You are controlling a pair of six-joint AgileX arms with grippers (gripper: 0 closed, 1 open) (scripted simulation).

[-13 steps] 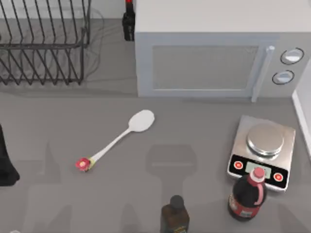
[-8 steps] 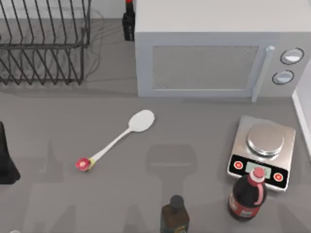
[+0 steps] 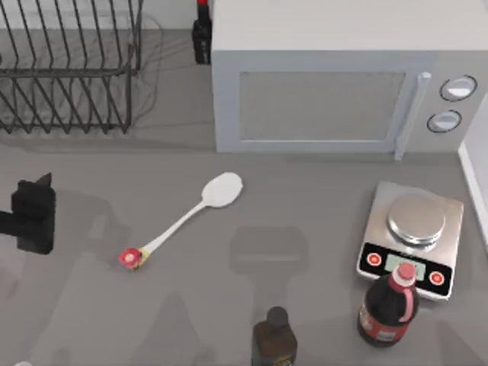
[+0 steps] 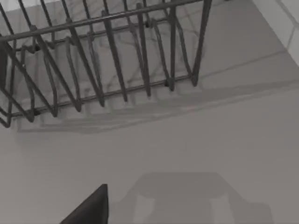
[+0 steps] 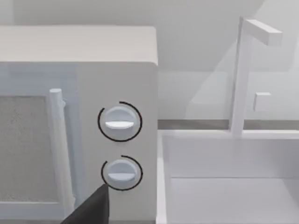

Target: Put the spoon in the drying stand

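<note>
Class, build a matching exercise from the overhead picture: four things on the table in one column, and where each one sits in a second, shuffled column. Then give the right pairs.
Things:
1. spoon
2. drying stand
3. kitchen scale
4. left hand

Places:
A. far left corner of the table
B. right side, behind the red-capped bottle
C. left edge, apart from the spoon's flower knob
D. flat on the table in front of the microwave

Pairs: 1-D, 2-A, 3-B, 4-C

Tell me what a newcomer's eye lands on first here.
The white spoon lies slantwise on the grey table, mid-left, its flower knob toward the left gripper at the left edge. Behind stand the wire drying stand, far left, and a big microwave.
</note>
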